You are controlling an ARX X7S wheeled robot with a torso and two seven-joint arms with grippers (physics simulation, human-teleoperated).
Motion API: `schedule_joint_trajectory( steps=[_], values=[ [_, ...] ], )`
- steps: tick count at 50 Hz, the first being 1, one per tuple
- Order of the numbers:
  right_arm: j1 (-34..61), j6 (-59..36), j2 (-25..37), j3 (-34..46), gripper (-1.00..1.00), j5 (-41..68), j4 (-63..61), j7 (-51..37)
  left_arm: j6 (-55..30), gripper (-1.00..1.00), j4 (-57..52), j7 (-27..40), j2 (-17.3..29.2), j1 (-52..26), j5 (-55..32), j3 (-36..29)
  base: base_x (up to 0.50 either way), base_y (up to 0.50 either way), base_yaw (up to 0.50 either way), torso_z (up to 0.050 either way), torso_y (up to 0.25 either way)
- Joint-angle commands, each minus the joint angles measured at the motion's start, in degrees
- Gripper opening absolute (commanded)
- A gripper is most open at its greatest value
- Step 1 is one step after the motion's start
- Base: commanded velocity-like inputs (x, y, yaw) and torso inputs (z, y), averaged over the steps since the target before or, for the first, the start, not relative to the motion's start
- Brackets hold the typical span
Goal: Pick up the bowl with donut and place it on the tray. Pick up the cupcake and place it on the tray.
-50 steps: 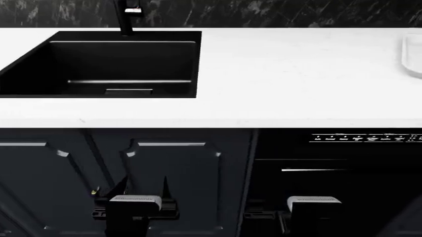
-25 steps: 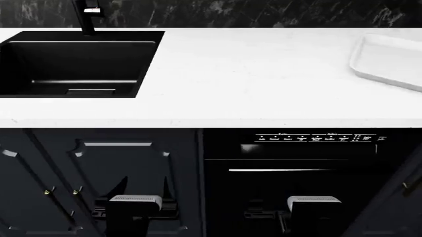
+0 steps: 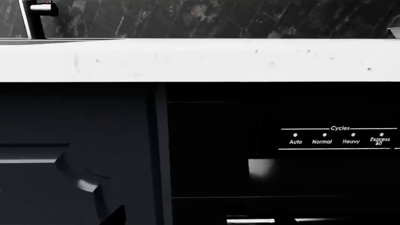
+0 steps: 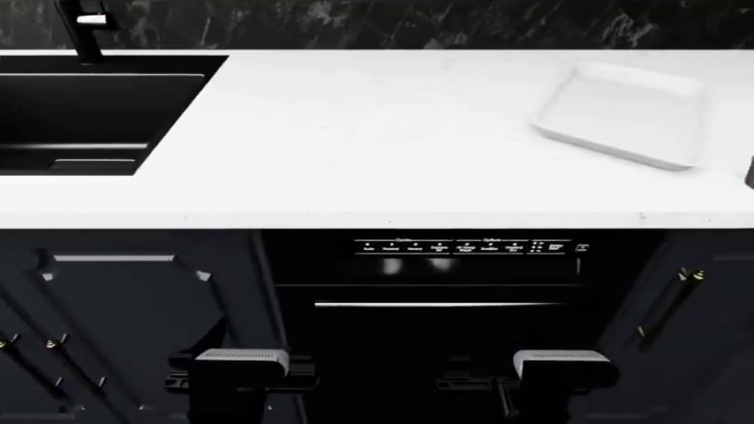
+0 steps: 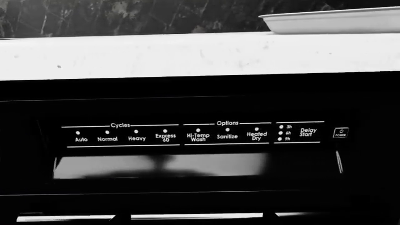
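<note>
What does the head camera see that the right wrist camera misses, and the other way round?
Only the head view shows the black sink, the faucet, the whole tray from above and the cabinet doors. Only the right wrist view shows the dishwasher panel close enough to read: Auto, Normal, Heavy, Sanitize, Delay Start. Both show the white countertop, tray and dishwasher.

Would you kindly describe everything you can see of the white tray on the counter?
The tray is a flat, plain white rectangle with rounded corners and a low raised rim, smooth and slightly glossy, like plastic or glazed ceramic. It lies flat on the white countertop, turned at a slight angle to the counter's front edge, toward the right side of the head view and above the dishwasher's right end. It looks empty, and only the counter touches it. From the right wrist view just its shallow side wall shows, edge-on.
</note>
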State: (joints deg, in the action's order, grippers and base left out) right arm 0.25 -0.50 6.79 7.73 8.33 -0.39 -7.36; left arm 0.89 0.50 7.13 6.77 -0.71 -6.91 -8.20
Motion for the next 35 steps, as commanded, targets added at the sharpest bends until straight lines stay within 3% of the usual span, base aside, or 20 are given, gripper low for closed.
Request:
schedule_joint_trajectory(
  steps=[1, 35],
  values=[
    [0.19, 0.27, 0.5, 0.62, 1.0, 0.55, 0.32, -0.55, 0.74, 1.0, 0.76, 0.48, 0.53, -0.21, -0.56, -0.56, 0.0, -0.5, 0.0, 0.0, 0.0],
    [0.69, 1.38, 1.66, 2.25, 1.0, 1.62, 1.55, -1.74, -0.2, 1.0, -0.79, 2.37, 1.76, -0.11, -1.52, -2.25, 0.0, -0.5, 0.0, 0.0, 0.0]
  ],
)
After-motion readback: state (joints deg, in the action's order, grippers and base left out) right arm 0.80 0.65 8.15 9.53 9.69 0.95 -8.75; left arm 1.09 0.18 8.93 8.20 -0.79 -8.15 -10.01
